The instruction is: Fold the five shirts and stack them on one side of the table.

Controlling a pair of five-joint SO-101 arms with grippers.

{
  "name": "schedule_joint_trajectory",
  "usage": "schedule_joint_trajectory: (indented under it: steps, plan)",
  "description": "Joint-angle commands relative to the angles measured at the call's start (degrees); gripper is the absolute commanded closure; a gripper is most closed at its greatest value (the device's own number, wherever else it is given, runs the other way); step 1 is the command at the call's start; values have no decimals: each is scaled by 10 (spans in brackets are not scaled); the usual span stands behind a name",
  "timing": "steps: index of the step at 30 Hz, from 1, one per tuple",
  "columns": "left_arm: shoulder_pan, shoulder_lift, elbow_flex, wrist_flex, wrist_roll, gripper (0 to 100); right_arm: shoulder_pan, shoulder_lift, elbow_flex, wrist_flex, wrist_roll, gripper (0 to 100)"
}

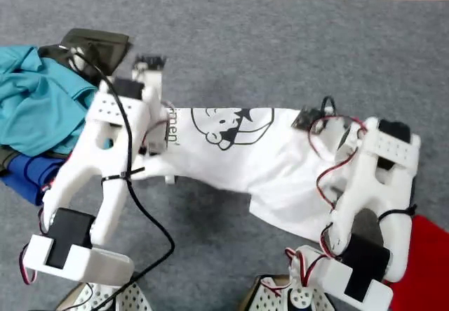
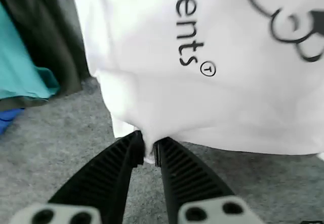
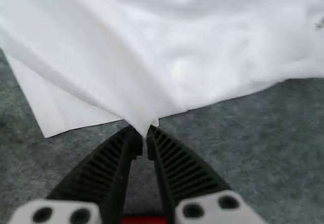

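Note:
A white shirt with a black cartoon print lies spread across the middle of the grey table. My left gripper is shut on the shirt's left edge, near the printed lettering. My right gripper is shut on a corner of the same white shirt at its right side. In the high view the left arm stands over the shirt's left end and the right arm over its right end. A teal shirt, a dark shirt and a blue shirt are heaped at the table's left.
A red shirt lies at the near right corner beside the right arm's base. A strip along the far edge of the table is bare grey felt. Cables run from both arms toward the near edge.

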Motion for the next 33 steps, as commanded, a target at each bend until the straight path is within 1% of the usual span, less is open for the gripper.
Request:
schedule_joint_trajectory:
  steps: [1,3,5,7,9,11,13,19,22,25,33]
  plan:
    - [3,-3,-108,30,4,981,-29,-24,-64,11,-40,994]
    - [3,-1,-134,29,4,981,-52,-24,-88,20,-62,994]
    - [2,15,-151,11,4,981,-77,-20,-115,22,-83,994]
    - [-12,46,-171,-18,3,981,-98,-19,-143,19,-108,994]
    - [-36,90,-215,-64,2,981,-116,-19,-184,19,-130,994]
    - [-62,138,-300,-98,-11,981,-123,-12,-239,18,-146,994]
    - [-76,187,-414,-112,-25,980,-124,15,-305,11,-167,994]
    - [-82,353,-707,-133,-26,980,-121,168,-532,1,-265,994]
    - [-82,425,-810,-128,-25,981,-121,242,-642,3,-295,994]
    - [-84,481,-862,-107,-25,981,-122,306,-733,2,-313,994]
    - [-105,566,-927,50,-30,981,-122,453,-920,4,-309,994]
